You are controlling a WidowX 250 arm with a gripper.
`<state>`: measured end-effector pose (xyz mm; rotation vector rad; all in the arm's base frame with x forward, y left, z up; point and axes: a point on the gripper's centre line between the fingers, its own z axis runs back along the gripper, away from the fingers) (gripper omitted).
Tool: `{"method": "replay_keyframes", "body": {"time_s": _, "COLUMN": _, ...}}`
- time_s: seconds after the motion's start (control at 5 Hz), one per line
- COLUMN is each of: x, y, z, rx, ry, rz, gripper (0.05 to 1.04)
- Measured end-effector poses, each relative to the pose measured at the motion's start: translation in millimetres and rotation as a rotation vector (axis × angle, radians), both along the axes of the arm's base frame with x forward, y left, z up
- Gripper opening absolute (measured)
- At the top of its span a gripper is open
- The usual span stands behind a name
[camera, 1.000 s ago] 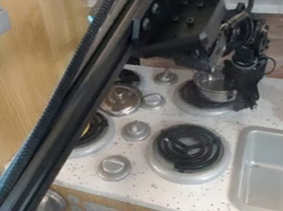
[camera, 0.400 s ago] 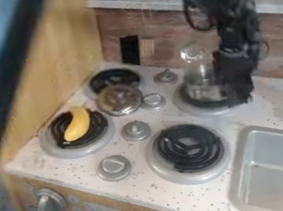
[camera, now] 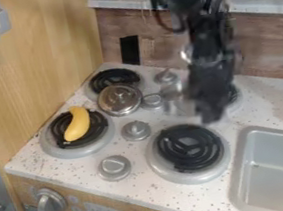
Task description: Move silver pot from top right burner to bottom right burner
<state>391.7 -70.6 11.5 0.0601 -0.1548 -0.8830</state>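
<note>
Camera view: the silver pot (camera: 176,101), blurred, is toward the counter's (camera: 265,100) back edge, between the top left burner (camera: 114,75) and the top right burner (camera: 234,97). Whether it touches the counter cannot be told. The black gripper (camera: 210,116) hangs just beside it on the sink side, partly covering the top right burner; it is holding the pot. Nearer the front edge is the bottom right burner (camera: 190,148). A yellow banana (camera: 77,124) lies on the bottom left burner (camera: 58,128), toward the left corner.
</note>
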Motion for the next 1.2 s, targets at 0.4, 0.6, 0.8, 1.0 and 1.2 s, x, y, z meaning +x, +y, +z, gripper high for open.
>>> {"method": "replay_keyframes", "body": {"time_s": 0.4, "x": -29, "y": 5, "z": -11.0, "rx": 0.021, "ry": 0.089, "rz": -0.069, "gripper": 0.4}}
{"method": "replay_keyframes", "body": {"time_s": 0.6, "x": -43, "y": 11, "z": -18.4, "rx": 0.058, "ry": 0.142, "rz": -0.079, "gripper": 0.4}}
{"method": "replay_keyframes", "body": {"time_s": 0.8, "x": -45, "y": 10, "z": -18.5, "rx": 0.055, "ry": 0.152, "rz": -0.093, "gripper": 0.399}}
{"method": "replay_keyframes", "body": {"time_s": 1.0, "x": -49, "y": 10, "z": -27.5, "rx": 0.073, "ry": 0.197, "rz": -0.095, "gripper": 0.433}}
{"method": "replay_keyframes", "body": {"time_s": 1.2, "x": -53, "y": 7, "z": -38.6, "rx": 0.044, "ry": 0.269, "rz": -0.055, "gripper": 0.628}}
